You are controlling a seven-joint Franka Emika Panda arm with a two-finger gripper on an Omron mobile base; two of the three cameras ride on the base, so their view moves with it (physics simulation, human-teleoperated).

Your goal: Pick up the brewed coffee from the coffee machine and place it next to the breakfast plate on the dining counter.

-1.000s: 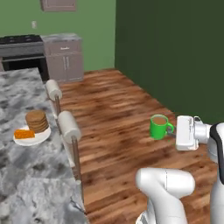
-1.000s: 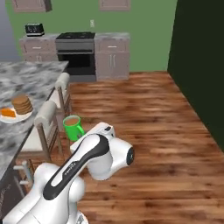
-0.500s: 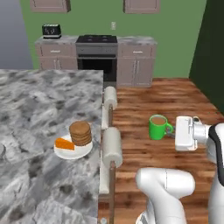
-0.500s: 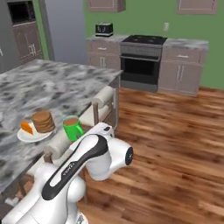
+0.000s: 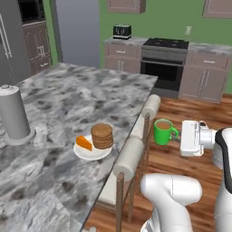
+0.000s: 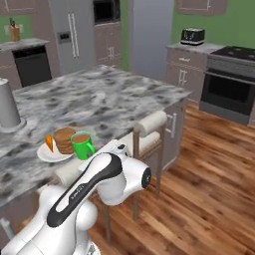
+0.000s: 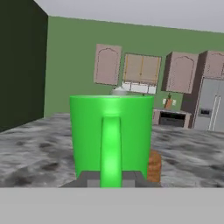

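One of the two task stages is complete: the brewed coffee (image 5: 163, 132) is off the coffee machine and is carried in the air by the pincer (image 5: 181, 137), which is clenched on the mug's side handle. In the hand view the handle runs down the middle of the green mug (image 7: 111, 135) toward the fingertips at the bottom edge. The mug is upright, with brown liquid visible at its rim in the left base view.

Position of the load: the mug hangs beside the edge of the desk (image 5: 68, 104), above the stools (image 5: 131, 156) and the wooden floor, not yet over the stone surface. The breakfast plate (image 5: 92, 152) with pancakes and an orange wedge lies near that same desk edge, close to the mug but apart from it.

Remaining stage, as a judgement: carry the mug across the stool backs over the desk, lower it onto bare stone just beside the plate, then release. Keep the mug level to avoid spilling.
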